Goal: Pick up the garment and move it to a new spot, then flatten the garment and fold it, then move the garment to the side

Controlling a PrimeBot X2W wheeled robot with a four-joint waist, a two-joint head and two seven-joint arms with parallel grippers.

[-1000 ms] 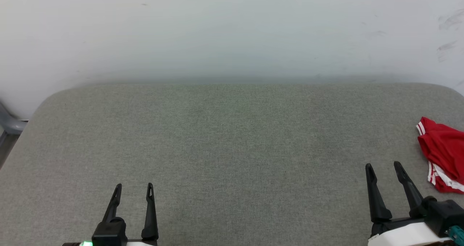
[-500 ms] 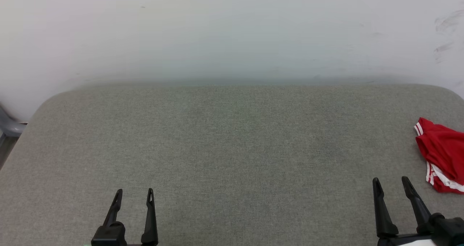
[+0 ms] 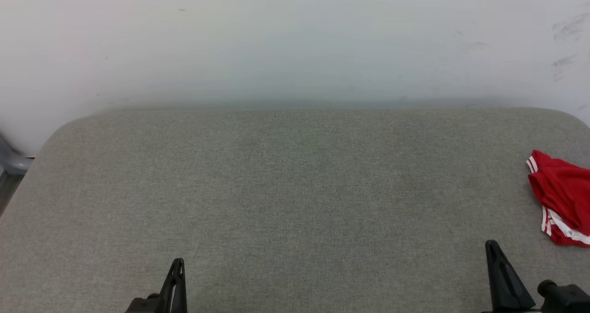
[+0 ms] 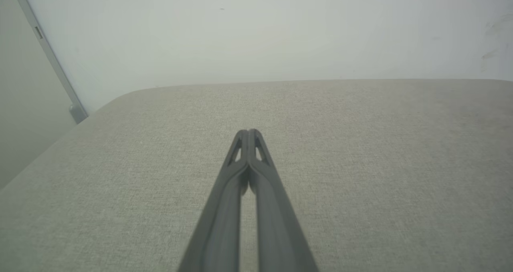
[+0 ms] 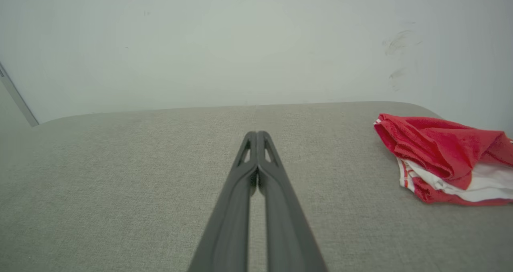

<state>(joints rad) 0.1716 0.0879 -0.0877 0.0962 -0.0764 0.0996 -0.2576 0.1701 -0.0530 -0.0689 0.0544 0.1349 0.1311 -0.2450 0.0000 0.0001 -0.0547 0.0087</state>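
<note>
The garment [image 3: 563, 197], bright red with white striped trim, lies crumpled at the right edge of the grey fabric surface [image 3: 295, 188]; in the right wrist view the garment [image 5: 445, 158] sits to the right of my fingers. My right gripper [image 3: 493, 248] is low at the bottom right, shut with nothing in it, a short way left of the garment and apart from it; its tips [image 5: 257, 135] press together. My left gripper [image 3: 178, 263] is at the bottom left, also shut and empty, tips [image 4: 248, 132] touching each other.
A pale wall [image 3: 295, 41] rises behind the far edge of the surface. A grey metal frame [image 3: 11, 163] stands beyond the left corner. The surface's rounded corners show at far left and far right.
Both grippers went from open to shut and drew back toward the bottom edge. The garment has not moved.
</note>
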